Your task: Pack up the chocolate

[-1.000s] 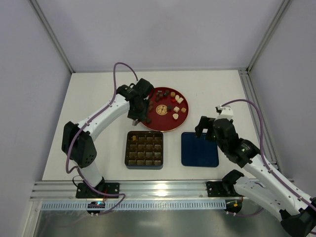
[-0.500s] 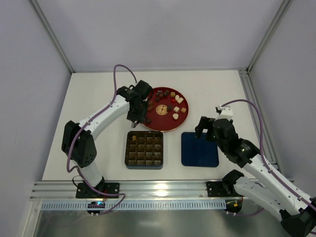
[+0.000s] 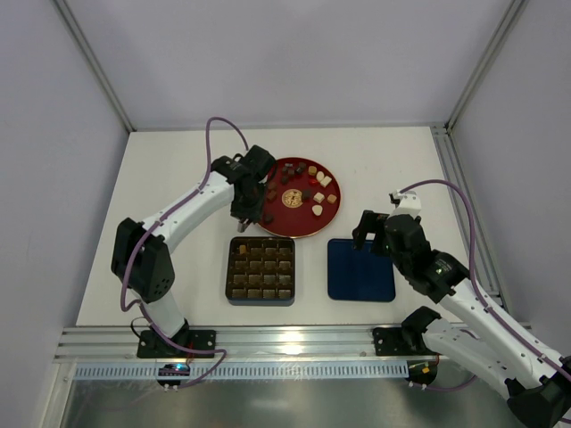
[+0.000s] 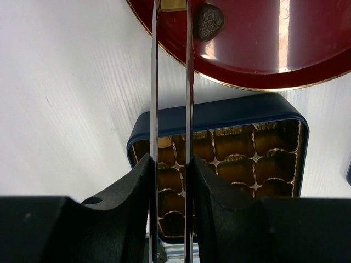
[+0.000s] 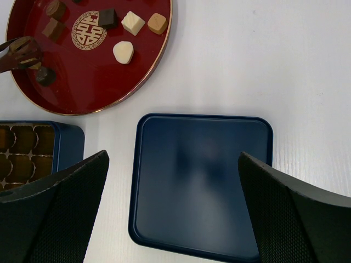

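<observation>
Several chocolates point(image 3: 314, 192) lie on a round red plate point(image 3: 299, 230), among them white point(image 5: 133, 23), tan point(image 5: 157, 23) and dark point(image 5: 107, 18) pieces. My left gripper point(image 3: 253, 216) carries long thin metal blades, which are closing on a tan chocolate point(image 4: 174, 5) at their tips over the plate's near-left part point(image 4: 263, 49). A dark round chocolate point(image 4: 209, 22) lies just right of the tips. The blue box point(image 3: 261, 267) with gold cells stands in front of the plate, with one cell filled. My right gripper point(image 3: 368, 230) is open and empty above the blue lid point(image 5: 203, 181).
A flat gold emblem point(image 3: 290, 198) marks the plate's centre. The dark blue lid point(image 3: 360, 269) lies flat to the right of the box. Grey walls with metal frame posts enclose the white table point(image 3: 178, 178), and a metal rail runs along its near edge.
My left gripper has hardly moved. The right arm has not moved.
</observation>
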Robot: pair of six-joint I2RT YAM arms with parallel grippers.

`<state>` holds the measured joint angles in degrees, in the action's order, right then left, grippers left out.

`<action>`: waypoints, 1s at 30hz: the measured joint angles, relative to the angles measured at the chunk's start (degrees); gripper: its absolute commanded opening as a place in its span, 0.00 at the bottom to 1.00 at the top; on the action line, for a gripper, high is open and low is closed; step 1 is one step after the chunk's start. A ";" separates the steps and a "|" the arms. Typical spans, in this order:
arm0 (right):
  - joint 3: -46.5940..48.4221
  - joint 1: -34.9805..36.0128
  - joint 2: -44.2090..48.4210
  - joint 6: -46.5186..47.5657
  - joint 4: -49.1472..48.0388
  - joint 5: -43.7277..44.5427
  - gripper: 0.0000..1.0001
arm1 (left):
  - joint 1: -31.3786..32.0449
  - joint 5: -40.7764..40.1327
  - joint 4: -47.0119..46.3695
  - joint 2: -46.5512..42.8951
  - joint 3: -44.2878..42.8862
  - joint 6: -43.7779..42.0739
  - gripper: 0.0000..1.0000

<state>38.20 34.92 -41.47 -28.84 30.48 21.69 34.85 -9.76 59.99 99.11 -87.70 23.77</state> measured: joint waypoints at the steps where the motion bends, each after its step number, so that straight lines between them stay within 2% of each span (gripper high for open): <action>1: 0.00 0.00 0.00 0.00 0.00 0.00 1.00 | 0.00 0.02 0.00 0.00 0.00 -0.02 0.32; 24: 0.00 0.00 0.00 0.02 0.04 0.33 1.00 | 0.00 -0.26 0.68 4.15 -7.04 -0.90 0.31; 30: 0.00 0.00 0.00 0.13 0.09 0.63 1.00 | 0.00 -0.33 0.90 4.79 -7.43 -1.57 0.37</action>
<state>38.20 34.92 -41.47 -28.71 30.57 22.33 34.85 -10.09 60.88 103.90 -95.13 22.20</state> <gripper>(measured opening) 0.996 0.359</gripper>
